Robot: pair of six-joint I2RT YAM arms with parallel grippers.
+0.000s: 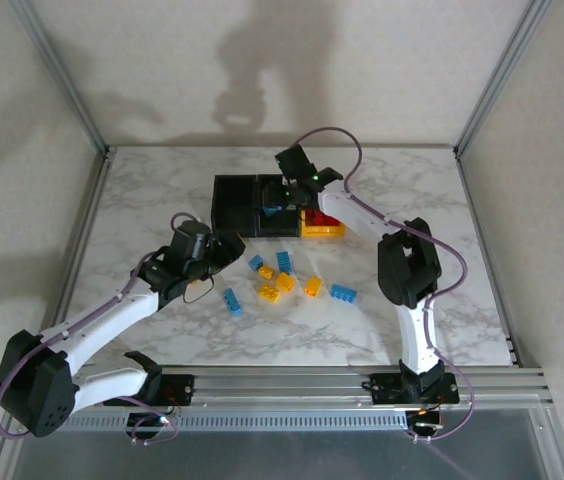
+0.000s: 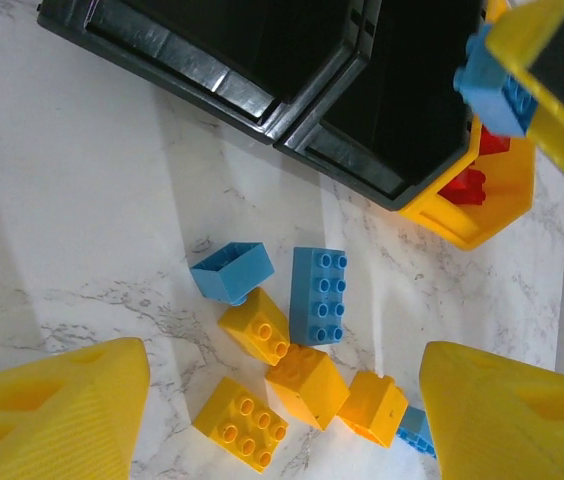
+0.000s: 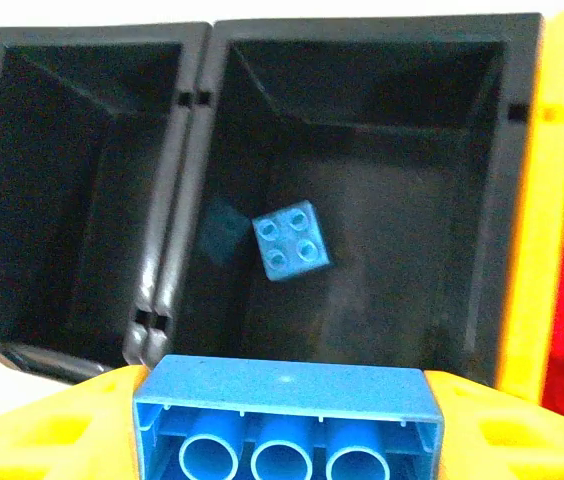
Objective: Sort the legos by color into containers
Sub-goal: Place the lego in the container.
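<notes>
My right gripper (image 3: 287,425) is shut on a long blue lego (image 3: 287,400) and hangs over the middle black container (image 3: 522,250), where one small blue lego (image 3: 290,240) lies. The left black container (image 3: 62,200) looks empty. Red legos (image 2: 467,185) lie in the yellow container (image 2: 492,215) on the right. My left gripper (image 2: 282,420) is open above loose legos on the table: a yellow flat one (image 2: 241,424), yellow blocks (image 2: 307,383), a long blue one (image 2: 319,295) and an upturned blue one (image 2: 230,271). From above, the right gripper (image 1: 278,200) is over the bins and the left gripper (image 1: 230,250) sits left of the pile.
More loose legos lie on the marble table (image 1: 162,200): a blue one (image 1: 233,301) near the left arm, a blue one (image 1: 342,292) and a yellow one (image 1: 313,287) to the right. Metal frame posts (image 1: 92,130) border the table.
</notes>
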